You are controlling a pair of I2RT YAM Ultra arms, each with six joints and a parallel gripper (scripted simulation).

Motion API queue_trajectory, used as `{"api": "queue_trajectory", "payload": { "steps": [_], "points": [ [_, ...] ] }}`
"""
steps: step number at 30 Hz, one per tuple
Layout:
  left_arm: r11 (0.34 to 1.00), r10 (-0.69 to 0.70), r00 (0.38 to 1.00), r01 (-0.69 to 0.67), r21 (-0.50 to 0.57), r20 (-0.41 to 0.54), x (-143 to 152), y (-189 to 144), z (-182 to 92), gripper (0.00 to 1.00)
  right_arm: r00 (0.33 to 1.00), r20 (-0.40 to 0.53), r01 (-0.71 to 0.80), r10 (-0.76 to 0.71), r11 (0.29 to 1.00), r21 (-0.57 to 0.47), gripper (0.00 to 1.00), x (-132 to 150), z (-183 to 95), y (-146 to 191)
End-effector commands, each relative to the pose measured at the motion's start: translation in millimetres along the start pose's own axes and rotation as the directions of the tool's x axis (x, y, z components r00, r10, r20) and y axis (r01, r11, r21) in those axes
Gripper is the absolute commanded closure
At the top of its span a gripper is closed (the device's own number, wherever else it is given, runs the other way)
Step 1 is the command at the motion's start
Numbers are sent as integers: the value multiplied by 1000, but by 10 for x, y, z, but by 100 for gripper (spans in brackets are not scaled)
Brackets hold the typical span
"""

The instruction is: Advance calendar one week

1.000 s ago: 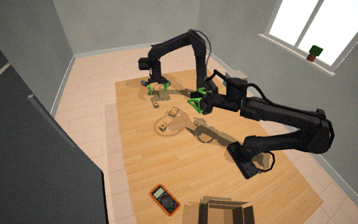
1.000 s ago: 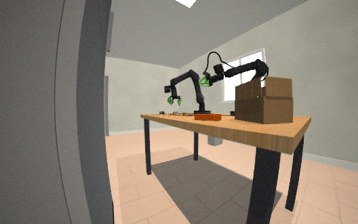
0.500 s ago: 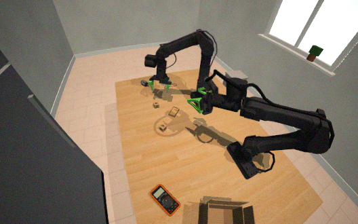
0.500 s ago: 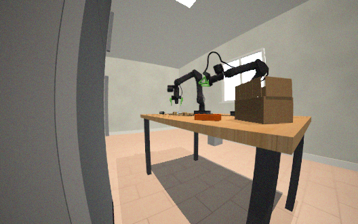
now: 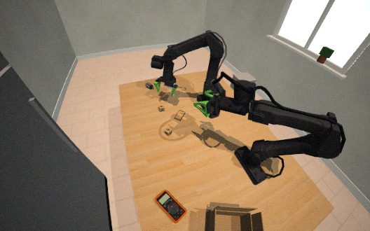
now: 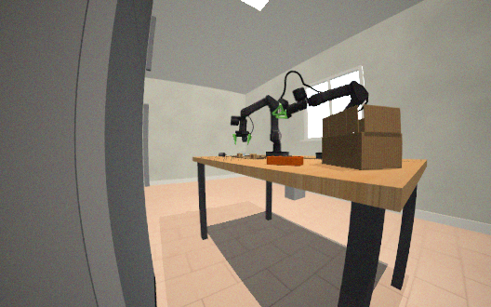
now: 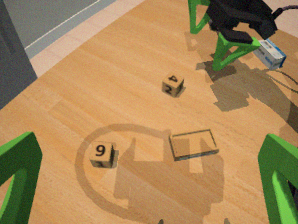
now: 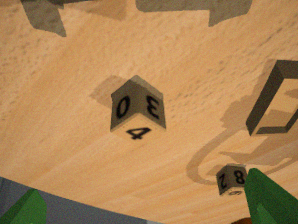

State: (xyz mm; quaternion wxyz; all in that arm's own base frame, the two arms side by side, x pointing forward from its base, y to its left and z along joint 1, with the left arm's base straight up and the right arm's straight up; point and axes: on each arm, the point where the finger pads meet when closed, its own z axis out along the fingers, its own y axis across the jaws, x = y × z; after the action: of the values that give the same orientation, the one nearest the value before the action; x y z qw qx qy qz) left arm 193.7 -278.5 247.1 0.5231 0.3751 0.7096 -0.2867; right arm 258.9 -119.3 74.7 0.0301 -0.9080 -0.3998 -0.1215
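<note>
Two number cubes, one tray, both grippers spread open and empty.
By the table's (image 5: 154,164) (image 6: 302,173) far-left corner, the right gripper (image 5: 165,93) (image 6: 242,143) (image 7: 204,50) (image 8: 142,190) hangs; along the left edge sit one wooden-looking cube (image 5: 161,108) (image 6: 240,155) (image 7: 172,86) (image 8: 137,112), a second cube (image 5: 168,131) (image 6: 254,156) (image 7: 102,154) (image 8: 231,180), both outside the tray, and one orange-rimmed multimeter (image 5: 158,201) (image 6: 285,161); farther right, the shallow rectangular tray (image 5: 176,119) (image 7: 192,156) (image 8: 264,102), then the left gripper (image 5: 207,100) (image 6: 280,112) (image 7: 149,145).
</note>
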Motion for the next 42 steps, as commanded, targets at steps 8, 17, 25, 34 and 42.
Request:
{"api": "queue_trajectory", "payload": {
  "steps": [8, 17, 25, 34, 42],
  "points": [
    [1000, 0, 999, 0, -4, 45, -174, 11, -60, 0, 1000, 8, -6, 6, 999, -41, 0, -7, -85, 51],
    [980, -135, 982, 113, -162, -130, 105, 140, -79, 0, 946, -143, 292, -290, 956, -3, 45, 442, -50, -80],
    [961, -185, 964, 136, -241, -191, 113, 116, -135, 0, 808, -238, 555, -539, 832, -1, 45, 783, 36, -243],
    [939, -216, 948, 137, -315, -232, 75, 78, -217, 0, 495, -292, 842, -818, 535, -73, 45, 1198, 167, -417],
    [926, -228, 942, 131, -355, -247, 64, 78, -270, 0, 226, -267, 955, -937, 267, -129, 45, 1406, 275, -491]
  ]
}}
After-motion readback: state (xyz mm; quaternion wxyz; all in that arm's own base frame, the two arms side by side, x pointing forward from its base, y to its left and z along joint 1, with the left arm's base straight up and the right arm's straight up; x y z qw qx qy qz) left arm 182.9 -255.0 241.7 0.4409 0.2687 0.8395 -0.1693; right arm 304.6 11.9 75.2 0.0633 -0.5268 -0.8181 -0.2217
